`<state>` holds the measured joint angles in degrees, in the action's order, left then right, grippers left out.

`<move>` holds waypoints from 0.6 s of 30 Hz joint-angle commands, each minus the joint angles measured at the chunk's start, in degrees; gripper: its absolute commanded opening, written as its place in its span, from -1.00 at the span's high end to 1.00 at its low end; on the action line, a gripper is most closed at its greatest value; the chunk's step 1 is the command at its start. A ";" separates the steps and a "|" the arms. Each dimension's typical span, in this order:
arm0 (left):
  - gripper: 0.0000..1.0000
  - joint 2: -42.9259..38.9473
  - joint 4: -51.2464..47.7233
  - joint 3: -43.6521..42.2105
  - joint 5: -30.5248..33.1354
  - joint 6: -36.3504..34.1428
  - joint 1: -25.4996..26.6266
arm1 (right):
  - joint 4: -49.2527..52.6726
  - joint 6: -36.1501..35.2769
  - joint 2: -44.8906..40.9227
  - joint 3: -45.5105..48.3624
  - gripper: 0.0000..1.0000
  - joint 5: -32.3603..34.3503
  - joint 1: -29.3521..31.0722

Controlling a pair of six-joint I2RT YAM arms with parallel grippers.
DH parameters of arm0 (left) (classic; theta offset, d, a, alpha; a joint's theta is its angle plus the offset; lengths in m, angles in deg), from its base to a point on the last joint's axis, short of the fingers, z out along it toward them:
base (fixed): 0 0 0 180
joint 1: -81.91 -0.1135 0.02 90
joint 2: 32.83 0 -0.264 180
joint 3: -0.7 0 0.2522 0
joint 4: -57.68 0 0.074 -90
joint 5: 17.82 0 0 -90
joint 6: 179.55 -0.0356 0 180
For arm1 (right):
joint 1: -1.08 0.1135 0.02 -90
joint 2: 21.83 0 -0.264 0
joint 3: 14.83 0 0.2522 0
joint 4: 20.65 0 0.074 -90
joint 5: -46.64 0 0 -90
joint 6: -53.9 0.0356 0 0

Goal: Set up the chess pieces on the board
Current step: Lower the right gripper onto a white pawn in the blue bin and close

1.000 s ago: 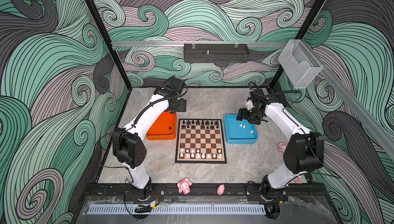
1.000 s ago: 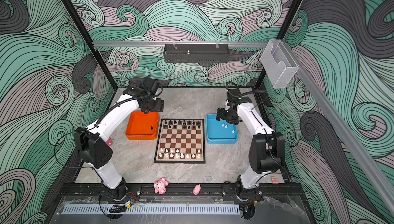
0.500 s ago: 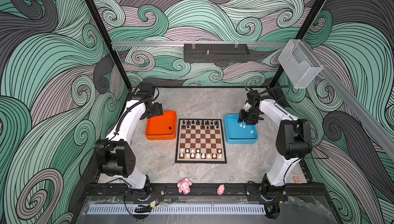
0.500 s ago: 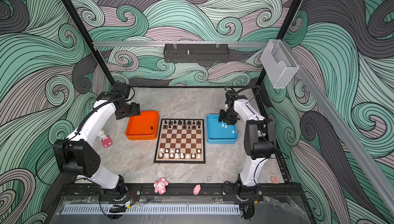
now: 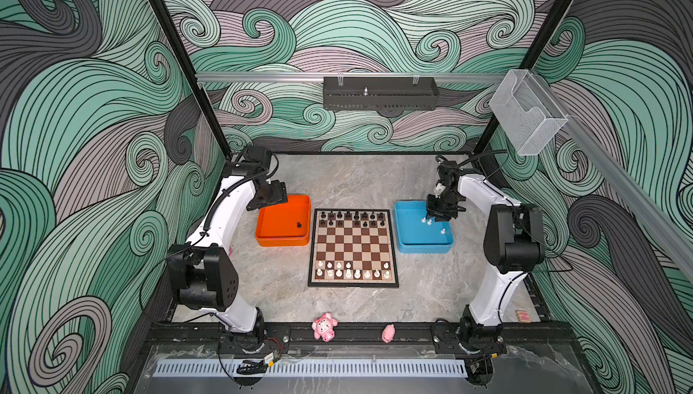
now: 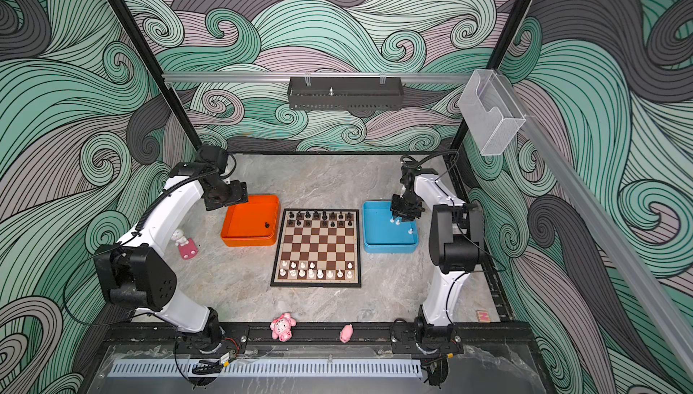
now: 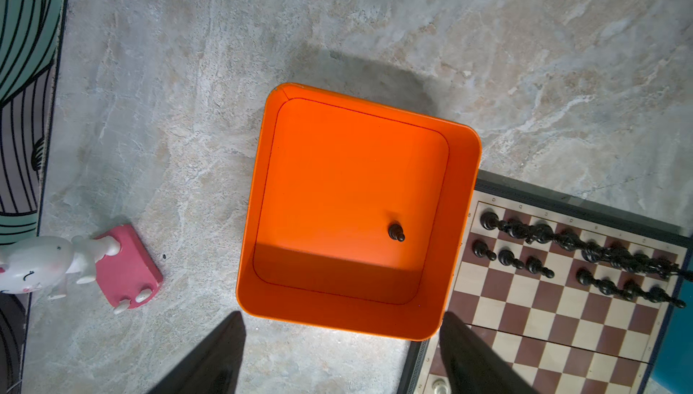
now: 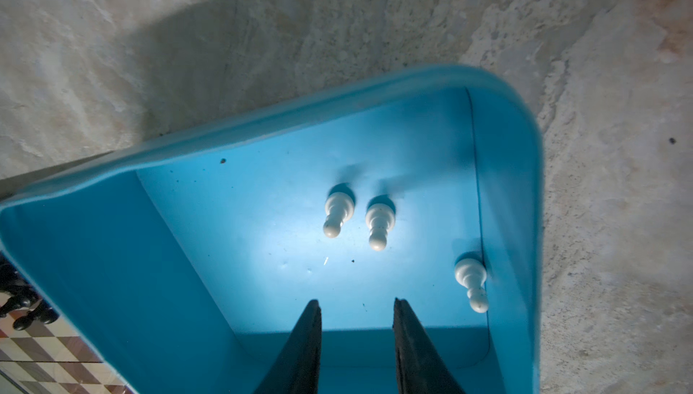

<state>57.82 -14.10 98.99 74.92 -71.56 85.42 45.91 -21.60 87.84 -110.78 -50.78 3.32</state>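
three white pawns [image 8: 338, 213] in blue tray [image 8: 262, 126]

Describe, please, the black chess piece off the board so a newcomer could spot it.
Find the orange tray left of the board in both top views. Near its wall facing the board sits one small black piece. It is alone; all other black pieces stand on the board.

I am holding my left arm [image 5: 228, 216] forward, elbow bent, the left gripper [image 7: 341, 315] pointing down, fingers spread wide, empty. I am holding my right arm [image 5: 483, 193] bent inward, the right gripper [image 8: 356, 302] pointing down, fingers narrowly apart, empty.
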 commanded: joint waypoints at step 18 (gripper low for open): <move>-0.67 3.67 -0.34 2.83 -2.28 0.59 -0.52 | -1.16 -0.88 4.23 -0.87 0.54 0.36 -2.06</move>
<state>60.73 -13.93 99.12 73.32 -71.49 85.42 45.06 -22.21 91.49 -110.78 -50.67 1.64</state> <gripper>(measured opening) 0.837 0.232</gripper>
